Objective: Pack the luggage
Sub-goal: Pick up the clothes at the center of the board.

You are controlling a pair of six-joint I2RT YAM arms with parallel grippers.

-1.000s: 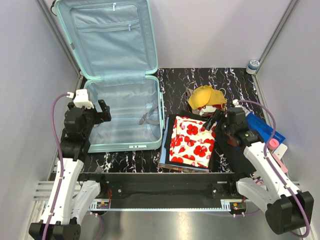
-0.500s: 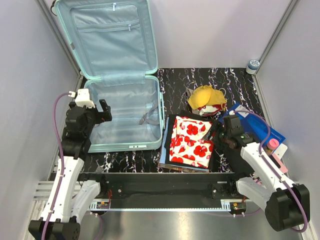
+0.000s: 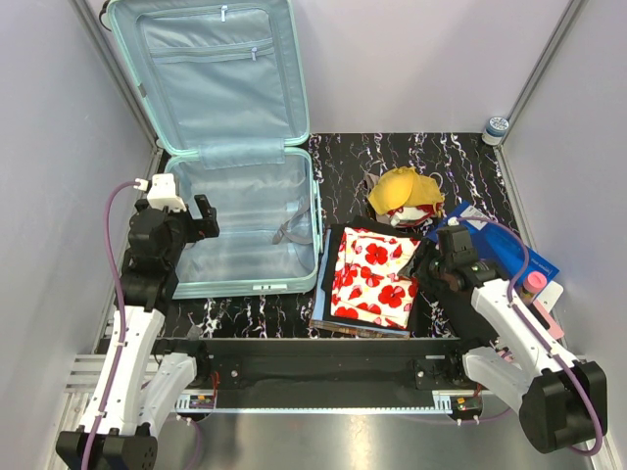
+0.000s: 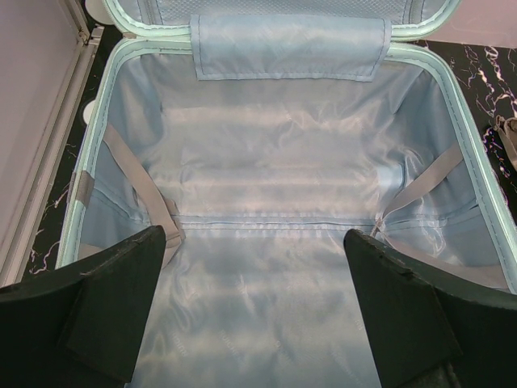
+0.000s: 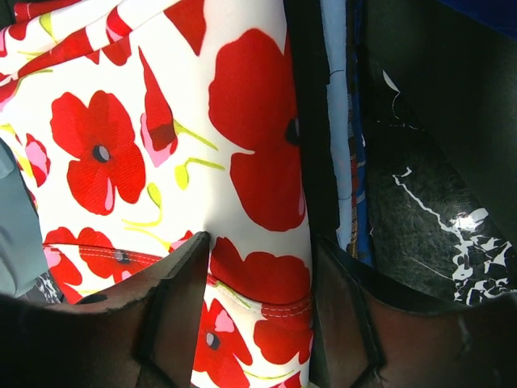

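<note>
The mint-green luggage (image 3: 245, 286) lies open at the left, its lid propped against the back wall, and the pale teal lining (image 4: 275, 162) is bare. My left gripper (image 3: 208, 220) hangs over its near-left side, open and empty (image 4: 254, 242). A folded white cloth with red poppies (image 3: 372, 274) tops a stack of folded clothes right of the luggage. My right gripper (image 3: 423, 257) is at the stack's right edge, and its part-open fingers straddle the poppy cloth's folded edge (image 5: 258, 267).
A yellow cap (image 3: 404, 188) lies behind the stack. A flat blue box (image 3: 514, 250) and a pink item (image 3: 536, 284) lie at the right. A tape roll (image 3: 497, 127) stands in the back right corner. Grey straps (image 4: 129, 174) hang inside the luggage.
My right gripper has come down and forward onto the right edge of the poppy cloth. The left arm has hardly moved.
</note>
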